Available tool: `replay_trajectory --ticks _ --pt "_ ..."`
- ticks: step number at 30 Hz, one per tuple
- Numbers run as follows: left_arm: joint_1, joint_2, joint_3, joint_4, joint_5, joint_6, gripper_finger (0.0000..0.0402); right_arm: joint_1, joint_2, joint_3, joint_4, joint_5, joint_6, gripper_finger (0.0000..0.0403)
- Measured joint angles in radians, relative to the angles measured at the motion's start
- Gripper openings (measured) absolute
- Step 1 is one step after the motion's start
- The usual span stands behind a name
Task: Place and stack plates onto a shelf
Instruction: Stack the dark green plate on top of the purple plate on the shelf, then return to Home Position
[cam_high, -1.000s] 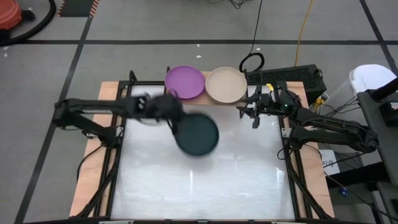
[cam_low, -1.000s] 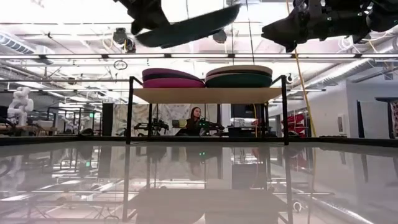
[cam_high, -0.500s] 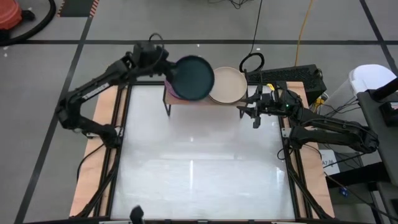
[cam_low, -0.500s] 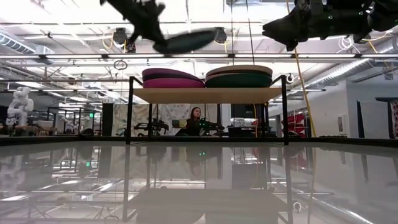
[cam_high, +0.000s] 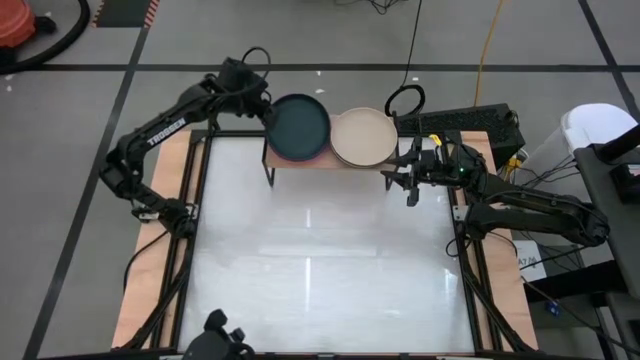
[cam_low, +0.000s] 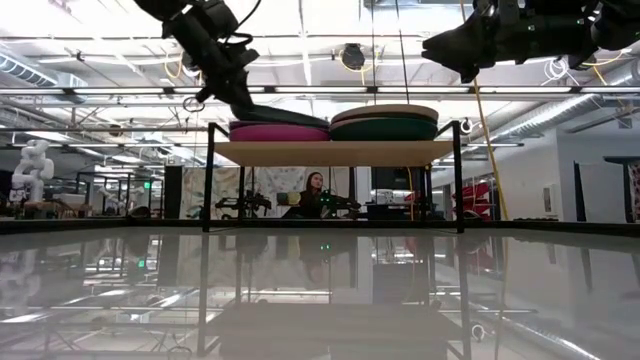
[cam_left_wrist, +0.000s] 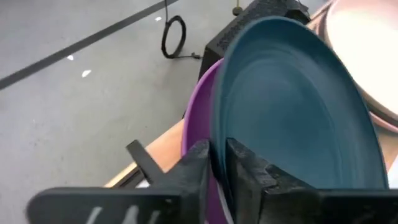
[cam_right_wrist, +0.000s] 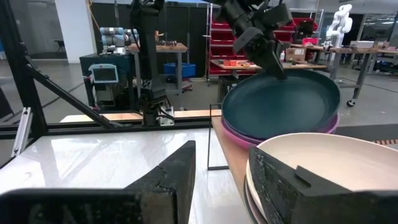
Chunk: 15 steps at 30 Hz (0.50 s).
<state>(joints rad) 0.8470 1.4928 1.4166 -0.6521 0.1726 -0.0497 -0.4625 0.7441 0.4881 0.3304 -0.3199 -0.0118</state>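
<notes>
My left gripper (cam_high: 263, 108) is at the shelf's left end, shut on a dark teal plate (cam_high: 298, 128) that sits over the left stack's purple plate (cam_left_wrist: 198, 121). In the low view, that teal plate (cam_low: 285, 119) tops the purple and magenta stack (cam_low: 278, 131) on the wooden shelf (cam_low: 335, 152). The right stack (cam_low: 385, 122) has a beige plate (cam_high: 363, 137) on top and a dark teal one beneath. My right gripper (cam_high: 410, 182) hovers open off the shelf's right end, touching nothing. My left gripper pinches the teal plate's rim (cam_left_wrist: 217, 146) on its left side between the two fingers (cam_left_wrist: 198, 168). It slants down from the table's left. The plate lies almost flat; its right side (cam_low: 312, 120) rests on the purple stack, and the held side sits slightly higher.
The shelf stands at the table's far edge on thin black legs (cam_low: 208, 180). The white tabletop (cam_high: 320, 260) spreads in front of it. A dark object (cam_high: 215, 338) shows at the near edge. A person (cam_low: 314, 195) sits in the room behind.
My left gripper has carried the teal plate from above the table's middle toward the far edge, then down onto the left stack. The plate, which hung tilted in the air, now lies almost flat on the purple plate.
</notes>
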Motion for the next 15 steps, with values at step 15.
replay_trajectory --ticks 15 --pt "-0.006 -0.068 0.000 0.086 0.002 0.006 0.0193 0.000 -0.055 0.000 0.001 0.001 0.022 0.0130"
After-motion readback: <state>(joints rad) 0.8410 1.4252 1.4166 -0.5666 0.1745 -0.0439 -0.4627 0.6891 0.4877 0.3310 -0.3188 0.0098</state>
